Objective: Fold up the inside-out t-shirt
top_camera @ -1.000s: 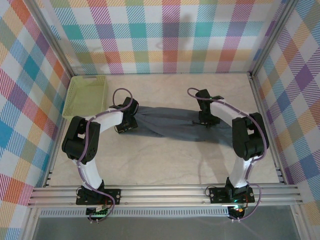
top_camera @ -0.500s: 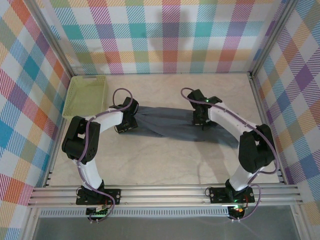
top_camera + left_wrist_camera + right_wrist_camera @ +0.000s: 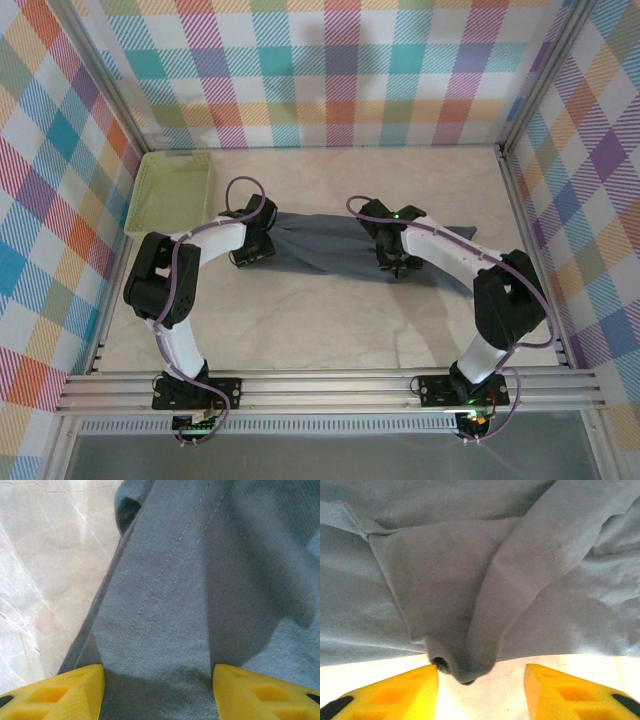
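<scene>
t-shirt point(image 3: 325, 245): rumpled strip, fold unfinished | left gripper point(image 3: 159, 679): apart, shirt's left end | right gripper point(image 3: 481, 680): apart, shirt's near edge

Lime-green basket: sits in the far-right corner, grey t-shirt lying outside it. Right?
Not quite. The lime-green basket sits in the far-left corner, as the top external view shows. The grey t-shirt does lie outside it.

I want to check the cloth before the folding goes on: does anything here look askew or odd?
Yes. The inside-out t-shirt is not flat: it lies bunched in a long, wrinkled band across the table, and one rolled fold of it points toward the open right gripper. Nothing looks torn.
</scene>
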